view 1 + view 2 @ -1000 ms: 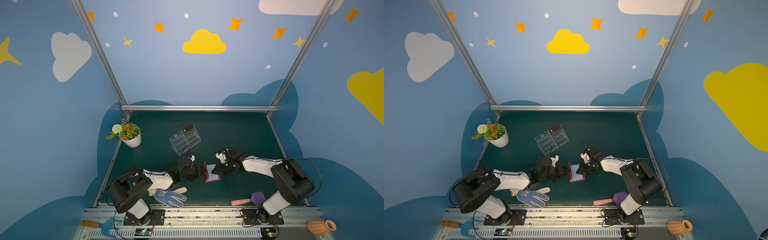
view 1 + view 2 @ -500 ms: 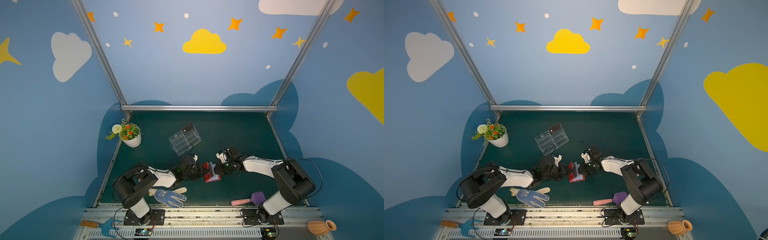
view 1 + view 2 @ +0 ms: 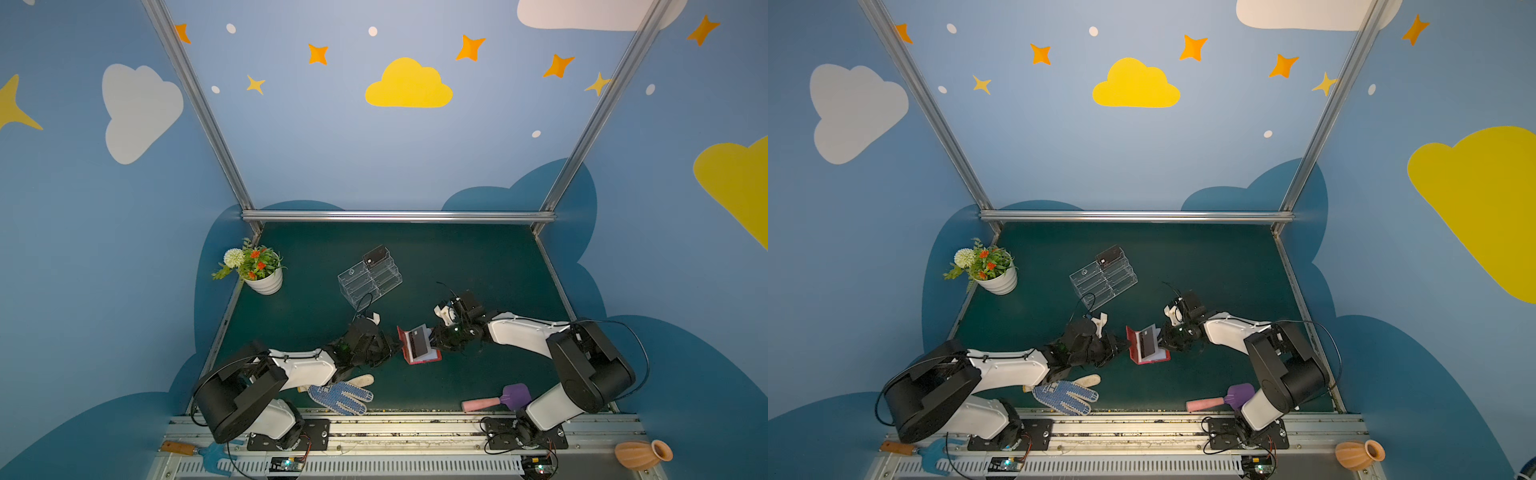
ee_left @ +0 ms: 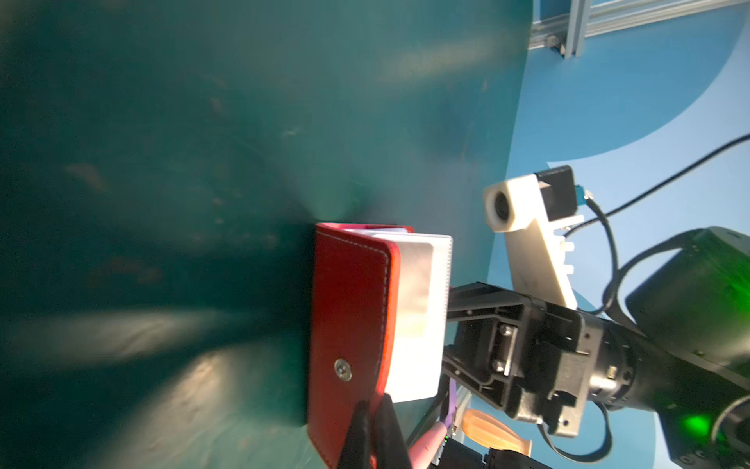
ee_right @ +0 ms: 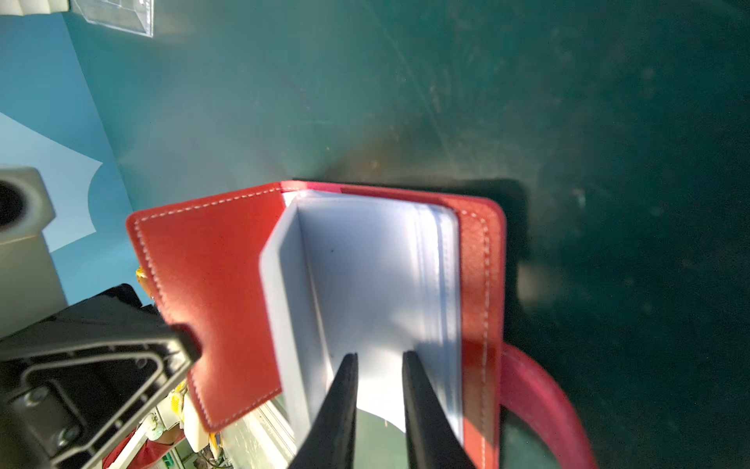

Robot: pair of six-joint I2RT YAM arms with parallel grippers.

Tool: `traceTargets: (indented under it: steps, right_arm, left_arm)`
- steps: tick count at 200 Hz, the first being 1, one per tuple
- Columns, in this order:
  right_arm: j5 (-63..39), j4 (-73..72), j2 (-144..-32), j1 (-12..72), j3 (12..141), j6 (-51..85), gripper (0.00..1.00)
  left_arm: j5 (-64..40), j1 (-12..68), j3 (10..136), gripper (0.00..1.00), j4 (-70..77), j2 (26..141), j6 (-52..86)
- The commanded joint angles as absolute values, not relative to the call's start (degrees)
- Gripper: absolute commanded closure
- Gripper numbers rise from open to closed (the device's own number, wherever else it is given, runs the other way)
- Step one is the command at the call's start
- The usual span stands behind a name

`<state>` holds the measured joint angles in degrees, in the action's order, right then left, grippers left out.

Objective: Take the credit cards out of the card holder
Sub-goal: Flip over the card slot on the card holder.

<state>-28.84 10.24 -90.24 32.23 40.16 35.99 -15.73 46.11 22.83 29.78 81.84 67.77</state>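
At the far left of the green surface a potted plant stands by the edge, with a dotted blue glove lying nearer the front rail. Beyond the left arm sits a clear acrylic stand, and a dark card rests in its top tier. The left pincer is clamped tight on the edge of the red cover of the card holder, propping that flap up. The holder lies open in the middle of the surface, between the two arms. In a top view one credit card shows dark against a raised sleeve, so it is not out yet. The right pincer is at the open edge of the pale sleeves. Its fingers stand a narrow way apart, with a sleeve page showing in the gap and nothing clearly pinched. Farther right lie a purple scoop with a pink handle and, off the surface, a clay vase. The step in hand looks like lining up to extract the card. The next move probably calls for the right fingers to straddle the card's exposed edge rather than the sleeve, close firmly, and draw straight out along the pocket. Meanwhile the left grip must hold the cover against the pull, so the whole holder does not slide.
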Motion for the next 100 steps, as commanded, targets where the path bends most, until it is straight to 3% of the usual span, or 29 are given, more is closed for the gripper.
traceTargets:
  steps: [1,29,78,100]
  right_arm:
    - [-23.99,16.24,-89.46,31.55,39.24,36.6,0.73]
    - [-22.1,18.71,-86.87,31.34,39.59,36.83,0.63]
    - [-19.65,21.3,-83.47,30.11,39.11,37.33,0.56]
    - [-19.55,21.75,-82.48,29.89,39.03,37.18,0.56]
  left_arm:
    - [-13.19,45.7,21.93,0.96,23.24,80.89,66.33]
    - [-12.49,45.79,22.23,0.96,19.08,78.86,65.71]
    - [-9.08,45.39,23.19,0.88,12.92,75.17,64.08]
    - [-8.77,44.75,23.94,0.69,9.58,72.43,63.62]
